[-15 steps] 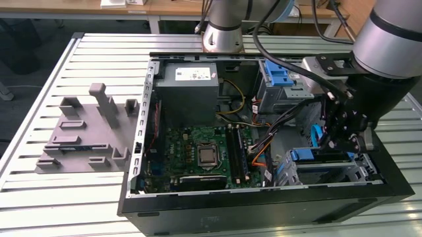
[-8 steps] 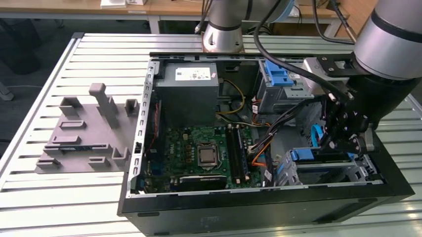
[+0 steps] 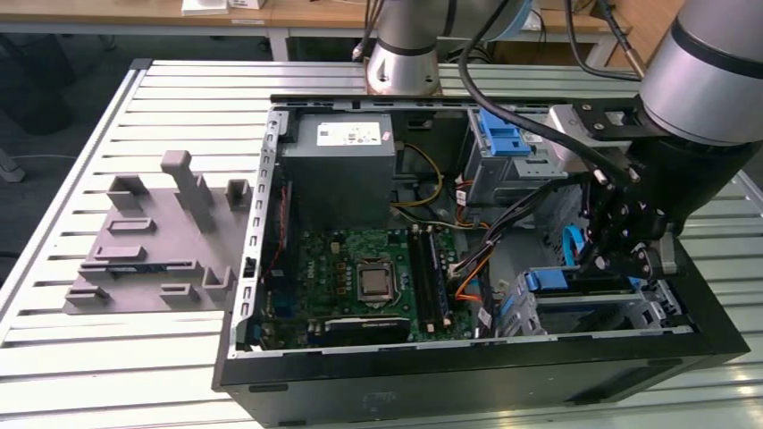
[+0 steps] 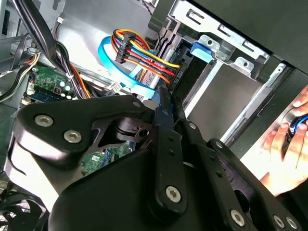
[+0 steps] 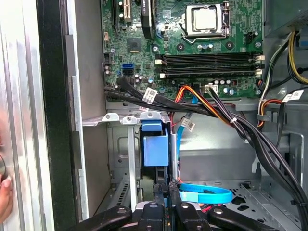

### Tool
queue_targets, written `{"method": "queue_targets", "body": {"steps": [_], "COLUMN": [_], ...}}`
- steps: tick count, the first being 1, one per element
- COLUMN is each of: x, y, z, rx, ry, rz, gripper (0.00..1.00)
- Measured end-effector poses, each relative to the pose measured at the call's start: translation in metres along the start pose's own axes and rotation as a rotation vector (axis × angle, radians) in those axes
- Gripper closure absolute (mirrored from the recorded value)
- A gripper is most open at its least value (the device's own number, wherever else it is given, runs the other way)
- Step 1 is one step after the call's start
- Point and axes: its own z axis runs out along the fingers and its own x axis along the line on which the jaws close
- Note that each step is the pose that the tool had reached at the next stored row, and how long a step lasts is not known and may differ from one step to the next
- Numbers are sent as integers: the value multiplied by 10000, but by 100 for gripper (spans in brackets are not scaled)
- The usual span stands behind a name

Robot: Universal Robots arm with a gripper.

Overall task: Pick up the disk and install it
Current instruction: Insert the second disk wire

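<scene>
An open black desktop computer case (image 3: 477, 375) lies on its side on a slatted metal surface (image 3: 107, 116), its green motherboard (image 3: 357, 268) facing up. The robot arm reaches down into the case at the exterior view's right, and its black gripper (image 3: 620, 259) sits low inside, just above the drive bay.

In the first wrist view the gripper (image 5: 166, 199) has its fingers drawn close together, at the top of a blue plastic bracket (image 5: 156, 149) that stands in the slot of the grey metal drive cage (image 5: 127, 144). This bracket frames the disk, whose silver body I cannot make out; it appears to sit edge-on in the bay. In the second wrist view the narrow gripper fingers (image 4: 166, 113) lie closed near the bracket's blue tab, just beside a bundle of red, yellow and orange power wires (image 4: 144, 55) and a flat blue data cable (image 4: 120, 72).

A grey power supply box with a white sticker (image 3: 339, 152) sits at the far side of the case. A grey plastic fixture with upright posts (image 3: 155, 241) rests on the surface at the exterior view's left, well apart from the case. A person's hand (image 4: 288, 144) rests outside the case wall.
</scene>
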Motion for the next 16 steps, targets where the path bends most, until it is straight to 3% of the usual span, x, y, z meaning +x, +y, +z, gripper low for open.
{"method": "queue_targets", "body": {"steps": [16], "x": [12], "y": [-13], "z": [4], "rx": [-1], "ry": [-13], "rz": [1], "gripper": [84]}}
